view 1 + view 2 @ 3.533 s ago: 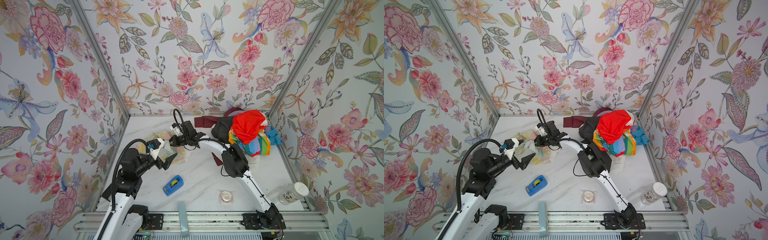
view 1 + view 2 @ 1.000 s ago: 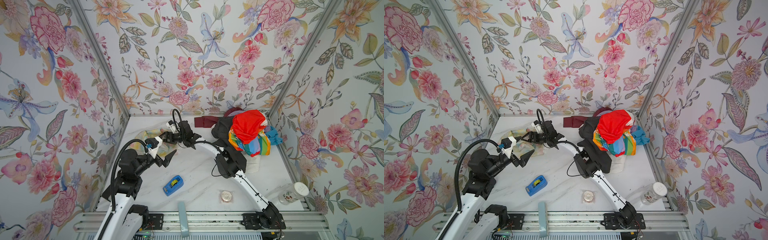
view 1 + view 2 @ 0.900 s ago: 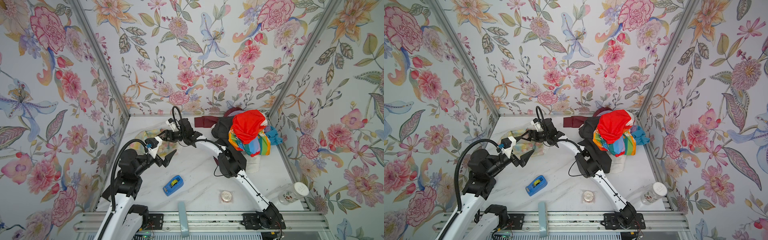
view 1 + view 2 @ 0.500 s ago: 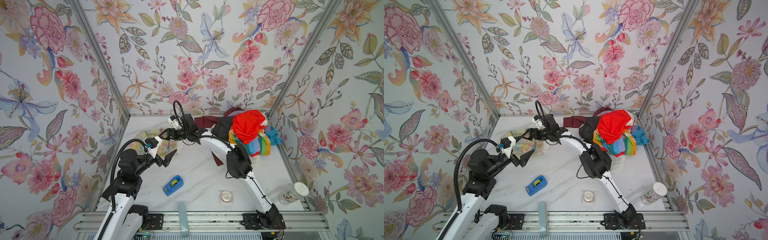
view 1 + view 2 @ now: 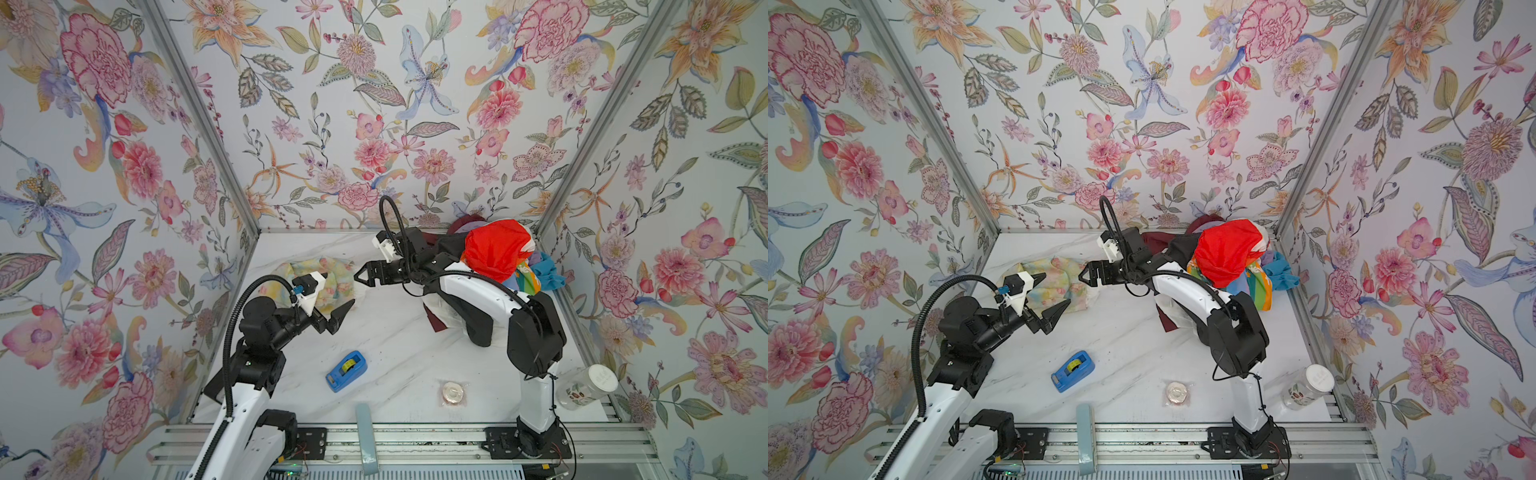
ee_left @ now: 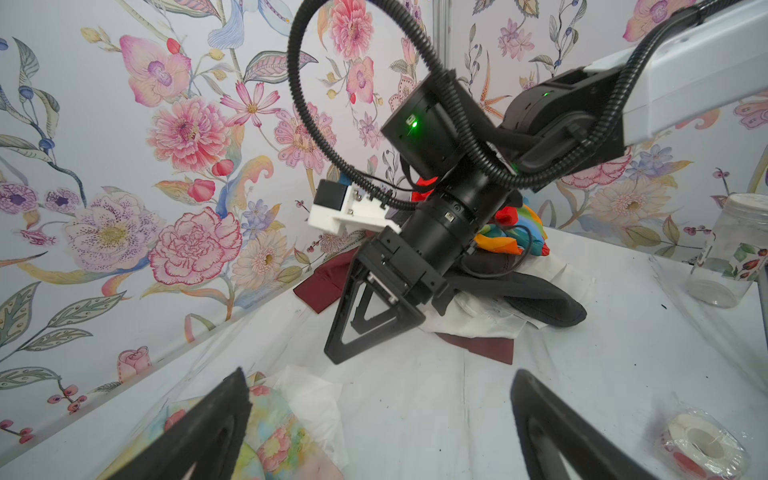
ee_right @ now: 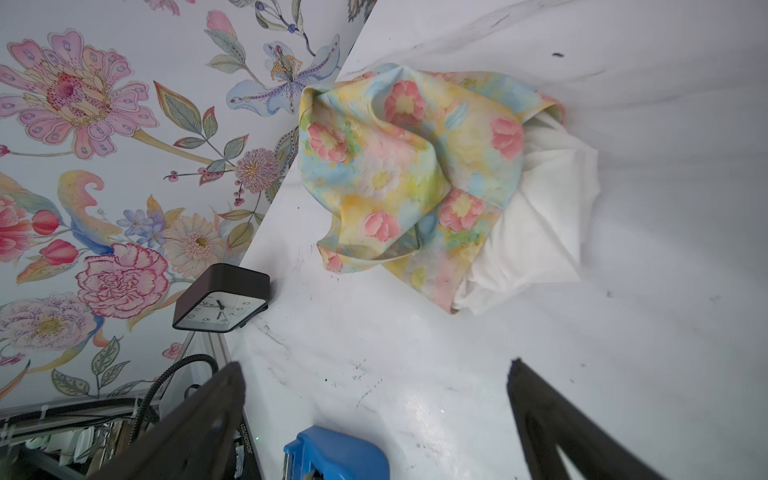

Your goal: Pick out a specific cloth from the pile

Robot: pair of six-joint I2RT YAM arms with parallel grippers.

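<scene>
The cloth (image 5: 337, 272) (image 5: 1059, 286), pastel floral with a white underside, lies crumpled on the table near the left wall, touched by neither gripper. My left gripper (image 5: 340, 287) (image 5: 1057, 288) hovers open over its near edge; the left wrist view shows the cloth (image 6: 282, 440) by one finger of the gripper (image 6: 378, 386). My right gripper (image 5: 358, 276) (image 5: 1086, 276) is open just right of the cloth, above bare table; in its wrist view the gripper (image 7: 374, 370) is empty and the cloth (image 7: 415, 166) lies ahead. The pile (image 5: 494, 249) (image 5: 1225, 249) (image 6: 511, 232), topped by red cloth, sits at the back right corner.
A blue tape dispenser (image 5: 346, 371) (image 5: 1072, 371) (image 7: 336, 453) lies at the front centre. To its right are a wrapped tape roll (image 5: 453, 392) (image 6: 702, 440) and a jar (image 5: 586, 386) (image 5: 1308, 386). A small clock (image 7: 220, 303) stands by the left wall. Floral walls close in three sides.
My right gripper has drawn back to the right, off the cloth, and has opened. The cloth stays where it lay. The left arm has barely moved.
</scene>
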